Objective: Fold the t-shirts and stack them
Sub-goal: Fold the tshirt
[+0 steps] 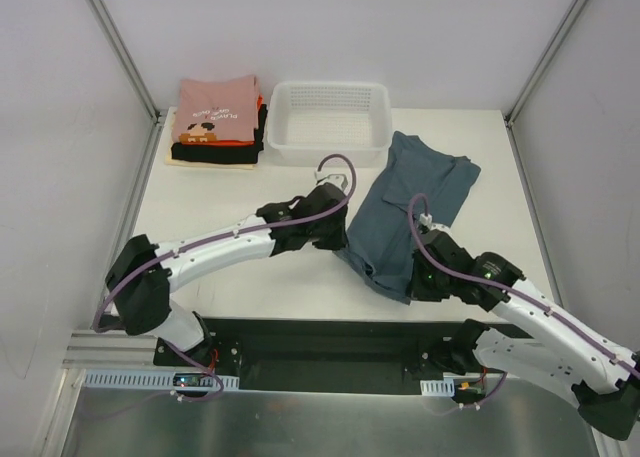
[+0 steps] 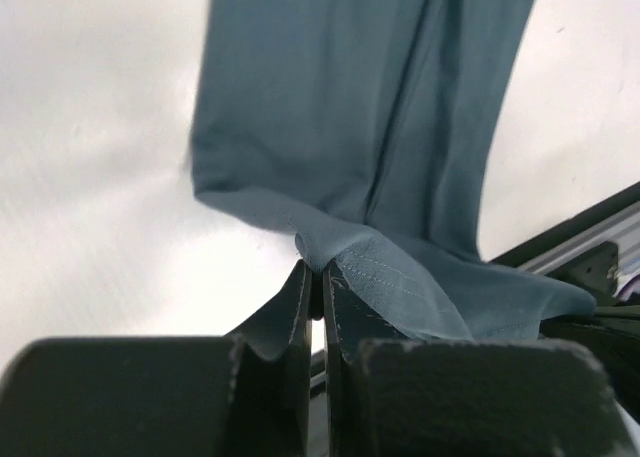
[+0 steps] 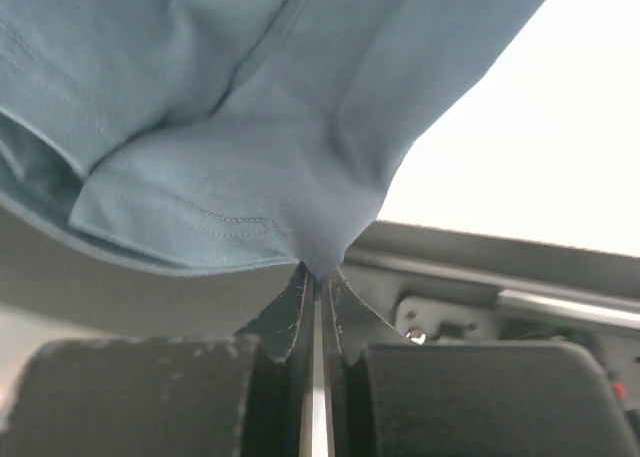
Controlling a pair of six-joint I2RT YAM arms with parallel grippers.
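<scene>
A slate blue-grey t-shirt lies folded lengthwise on the white table, running from the basket towards the near edge. My left gripper is shut on its near left hem corner, as the left wrist view shows. My right gripper is shut on its near right corner, pinching cloth. Both near corners are lifted slightly. A stack of folded t-shirts, pink with print on top, orange-red and black below, sits at the far left.
A white plastic mesh basket stands at the back centre next to the stack. The black base rail runs along the table's near edge. Metal frame posts stand at the far corners.
</scene>
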